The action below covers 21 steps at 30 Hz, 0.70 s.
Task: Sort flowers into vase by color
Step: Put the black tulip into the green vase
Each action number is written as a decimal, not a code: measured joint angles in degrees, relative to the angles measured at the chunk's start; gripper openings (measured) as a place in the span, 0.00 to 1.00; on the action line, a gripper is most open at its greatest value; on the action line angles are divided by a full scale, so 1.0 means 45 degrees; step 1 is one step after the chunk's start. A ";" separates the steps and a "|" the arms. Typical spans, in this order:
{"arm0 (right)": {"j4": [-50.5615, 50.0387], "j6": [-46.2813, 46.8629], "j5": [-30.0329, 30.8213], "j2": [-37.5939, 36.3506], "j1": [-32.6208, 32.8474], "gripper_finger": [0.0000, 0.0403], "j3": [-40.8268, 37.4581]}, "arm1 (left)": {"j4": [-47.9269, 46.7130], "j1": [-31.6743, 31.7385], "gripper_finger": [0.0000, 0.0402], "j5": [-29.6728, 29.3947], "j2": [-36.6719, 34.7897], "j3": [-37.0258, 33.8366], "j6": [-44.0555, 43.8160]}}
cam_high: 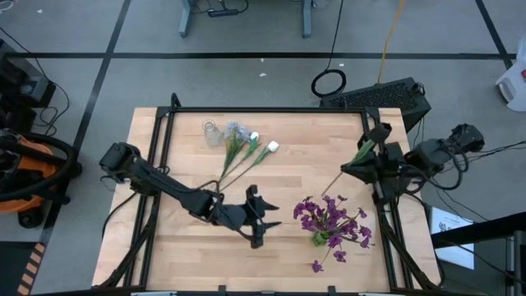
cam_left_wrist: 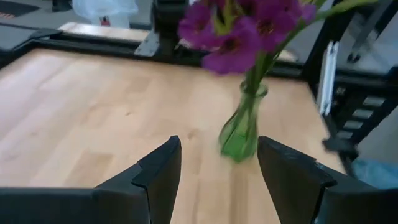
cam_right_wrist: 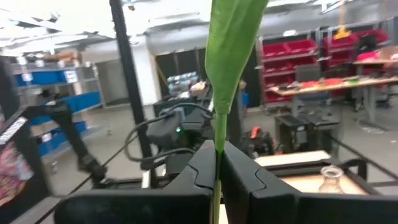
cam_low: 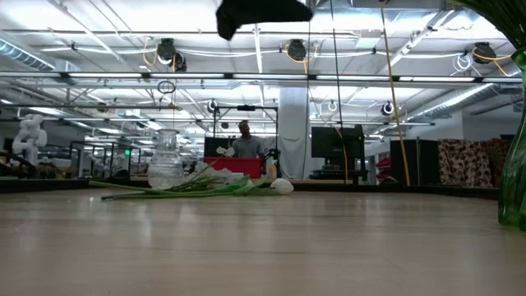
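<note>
Standing: 2 vases, green (cam_high: 319, 238) and clear (cam_high: 213, 132).

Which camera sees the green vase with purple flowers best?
The left wrist view: the whole green vase shows there. The high view hides it under the purple flowers, the low view catches only its edge, and the right wrist view misses it.

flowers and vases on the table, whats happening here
A two-armed robot is sorting artificial flowers into vases. The right tool is shut on a green stem at the table's right edge. The left tool is open and empty near the table's middle, facing the green vase that already holds the purple flowers. One purple bloom hangs out from the bunch in that vase. The white flowers lie on the table beside the clear vase at the far side.
</note>
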 joint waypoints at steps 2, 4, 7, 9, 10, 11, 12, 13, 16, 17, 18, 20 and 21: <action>-0.0720 0.0272 -0.0011 -0.0168 0.0229 0.01 0.0217 | 0.1013 -0.0095 0.54 -0.0004 0.0590 0.0005 -0.0055; -0.1307 0.0641 -0.0008 -0.0434 0.0424 0.01 0.0256 | 0.2010 -0.0185 0.54 0.0073 0.1220 0.0005 0.0039; -0.2465 0.1334 0.0070 -0.0920 0.0625 0.01 0.0261 | 0.3588 -0.0265 0.54 0.0230 0.2107 0.0002 0.0327; -0.3218 0.1749 0.0466 -0.1224 0.0723 0.01 0.0261 | 0.4405 -0.0272 0.54 0.0574 0.2582 0.0005 0.0701; -0.3400 0.1920 0.0678 -0.1343 0.0785 0.01 0.0242 | 0.4612 -0.0258 0.54 0.0792 0.2756 0.0005 0.0741; -0.3415 0.2030 0.0764 -0.1487 0.0835 0.01 0.0172 | 0.4767 -0.0263 0.54 0.1033 0.2929 0.0005 0.0727; -0.3409 0.2104 0.0784 -0.1625 0.0873 0.01 0.0072 | 0.4955 -0.0263 0.54 0.1231 0.3113 0.0005 0.0718; -0.3406 0.2144 0.0787 -0.1718 0.0904 0.01 -0.0025 | 0.5084 -0.0260 0.54 0.1356 0.3284 0.0005 0.0711; -0.3285 0.2154 0.0952 -0.1929 0.0924 0.01 -0.0382 | 0.5543 -0.0398 0.54 0.1445 0.3696 0.0005 0.0711; -0.3277 0.2160 0.1075 -0.1958 0.0919 0.01 -0.0523 | 0.5842 -0.0437 0.54 0.1458 0.3843 0.0028 0.0708; -0.3226 0.2163 0.1125 -0.1988 0.0917 0.01 -0.0663 | 0.6016 -0.0504 0.54 0.1458 0.3956 0.0065 0.0719; -0.2949 0.2162 0.1281 -0.2030 0.0914 0.01 -0.1003 | 0.6297 -0.0585 0.54 0.1448 0.4201 0.0186 0.0718; -0.2901 0.2160 0.1365 -0.2069 0.0914 0.01 -0.1110 | 0.6533 -0.0606 0.54 0.1448 0.4327 0.0270 0.0722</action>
